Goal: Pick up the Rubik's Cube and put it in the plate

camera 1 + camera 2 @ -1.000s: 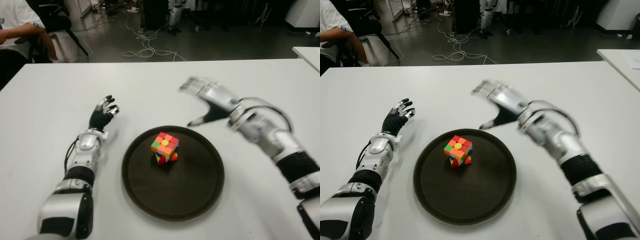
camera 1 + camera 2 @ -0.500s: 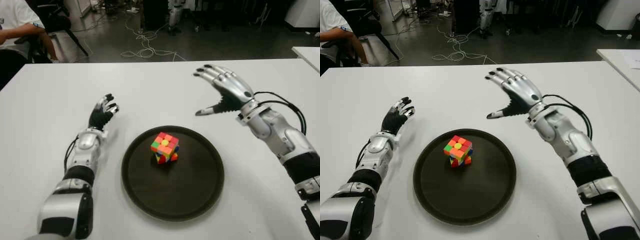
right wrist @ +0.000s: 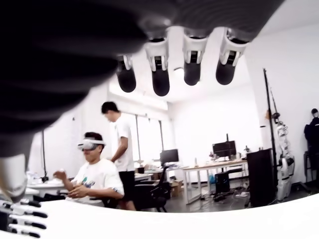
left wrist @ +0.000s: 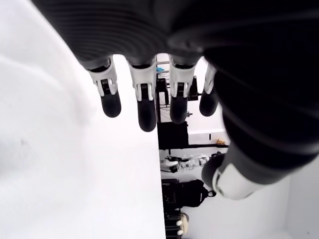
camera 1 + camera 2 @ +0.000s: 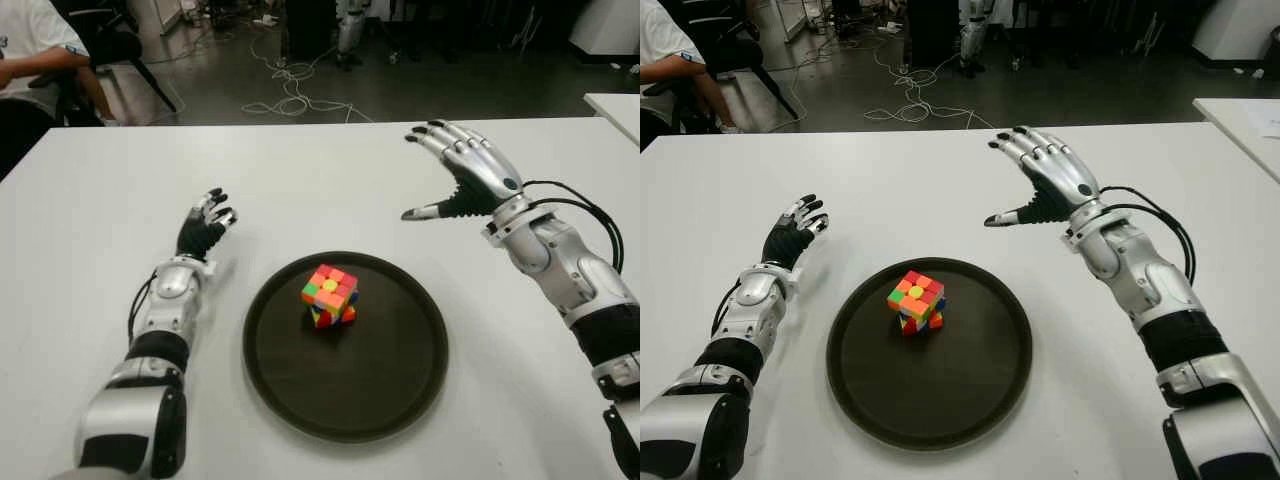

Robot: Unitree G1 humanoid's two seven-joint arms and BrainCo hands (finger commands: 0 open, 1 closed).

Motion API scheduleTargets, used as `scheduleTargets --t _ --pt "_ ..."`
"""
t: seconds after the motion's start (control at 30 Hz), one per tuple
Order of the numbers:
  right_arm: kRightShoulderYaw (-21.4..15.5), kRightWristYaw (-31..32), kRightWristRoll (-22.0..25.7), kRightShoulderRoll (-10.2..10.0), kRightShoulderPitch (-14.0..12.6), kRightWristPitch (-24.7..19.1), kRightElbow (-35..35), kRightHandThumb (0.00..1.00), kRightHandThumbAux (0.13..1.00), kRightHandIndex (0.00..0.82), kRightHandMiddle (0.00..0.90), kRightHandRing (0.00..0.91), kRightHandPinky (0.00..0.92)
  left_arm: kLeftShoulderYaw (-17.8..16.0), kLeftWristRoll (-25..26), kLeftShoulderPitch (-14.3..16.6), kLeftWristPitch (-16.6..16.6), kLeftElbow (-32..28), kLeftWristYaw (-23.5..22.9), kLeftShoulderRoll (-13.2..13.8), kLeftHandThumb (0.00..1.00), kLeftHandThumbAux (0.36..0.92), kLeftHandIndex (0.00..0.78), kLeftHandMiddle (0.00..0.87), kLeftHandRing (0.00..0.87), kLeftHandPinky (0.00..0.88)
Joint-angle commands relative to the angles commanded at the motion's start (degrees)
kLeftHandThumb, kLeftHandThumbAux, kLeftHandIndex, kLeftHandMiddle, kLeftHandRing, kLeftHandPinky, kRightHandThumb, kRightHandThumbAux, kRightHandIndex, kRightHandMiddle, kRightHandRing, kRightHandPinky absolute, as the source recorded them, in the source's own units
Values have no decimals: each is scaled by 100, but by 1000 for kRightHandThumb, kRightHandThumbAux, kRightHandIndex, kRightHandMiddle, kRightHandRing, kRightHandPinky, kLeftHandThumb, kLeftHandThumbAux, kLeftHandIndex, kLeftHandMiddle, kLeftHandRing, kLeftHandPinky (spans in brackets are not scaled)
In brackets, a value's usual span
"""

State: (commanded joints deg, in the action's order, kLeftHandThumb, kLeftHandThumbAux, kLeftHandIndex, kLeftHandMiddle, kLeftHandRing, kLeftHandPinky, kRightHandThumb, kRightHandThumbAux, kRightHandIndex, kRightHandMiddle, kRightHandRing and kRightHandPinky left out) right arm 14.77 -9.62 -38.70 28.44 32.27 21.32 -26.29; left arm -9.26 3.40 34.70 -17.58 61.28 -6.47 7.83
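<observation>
Spreading wide and holding nothing, the silver, black-tipped fingers [image 5: 1025,150] of the right hand [image 5: 1050,185] are seen raised above the white bench [image 5: 330,185], beyond the far right rim of the plate, with the thumb stretched toward the robot's left. In the right wrist view the four fingertips are seen apart, with only the room behind them. The fingers of the left hand [image 5: 205,225] are likewise seen apart and relaxed, with nothing between them; this black-palmed hand shows to the left of the plate, well apart from it.

The multicoloured Rubik's Cube [image 5: 330,295] is found inside the round, dark brown plate [image 5: 400,390], slightly toward the far left of its middle, touched by neither hand. Its upper face is made up of orange, pink and green squares around a yellow centre; red, blue and yellow squares are shown on its lower sides. Its layers appear twisted out of line.

Beyond the bench, loose cables [image 5: 290,95] are spread on the dark floor, and a seated person [image 5: 35,55] in a white shirt is visible at the far left.
</observation>
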Motion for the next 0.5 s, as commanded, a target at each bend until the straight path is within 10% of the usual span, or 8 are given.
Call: scheduleTargets --t 0.13,0.27,0.5 --pt "-92 -209 316 -339 145 105 -513 0 518 0 0 0 12 0 11 0 -3 -3 -74 8 225 719 52 116 102 73" --pt "-179 -908 647 -1013 794 595 -2558 0 604 0 52 70 113 -23 35 18 12 24 -122 19 232 718 47 109 95 68" --pt "-1856 575 2866 -2080 834 589 -4380 39 686 121 230 257 314 -37 32 32 6 86 -101 12 244 713 60 125 111 79"
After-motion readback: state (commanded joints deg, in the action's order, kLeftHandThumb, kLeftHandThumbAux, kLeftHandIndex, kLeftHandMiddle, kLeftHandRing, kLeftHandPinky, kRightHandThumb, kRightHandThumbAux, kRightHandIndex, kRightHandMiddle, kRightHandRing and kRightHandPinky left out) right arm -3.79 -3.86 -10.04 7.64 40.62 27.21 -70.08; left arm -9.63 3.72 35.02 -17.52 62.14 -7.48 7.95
